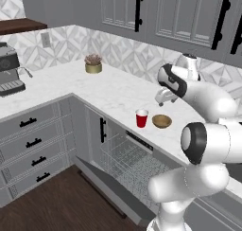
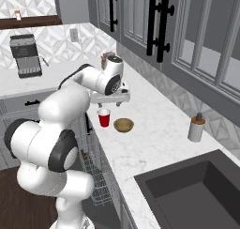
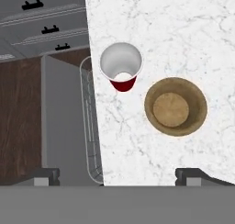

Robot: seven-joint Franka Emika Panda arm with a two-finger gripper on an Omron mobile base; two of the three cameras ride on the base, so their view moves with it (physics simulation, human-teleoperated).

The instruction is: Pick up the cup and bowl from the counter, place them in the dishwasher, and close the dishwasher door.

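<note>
Marble counter point(image 1: 113, 90) carries one cup point(image 1: 141, 118) and one bowl point(image 1: 161, 121) under the spread, empty gripper point(image 3: 117, 175).

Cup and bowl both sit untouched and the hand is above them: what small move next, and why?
Probably lower the open gripper toward the cup, shifting over it first. The cup stands upright near the counter edge beside the bowl, apart from it, and the dishwasher door is already down with the rack out, so nothing else needs doing first.
</note>
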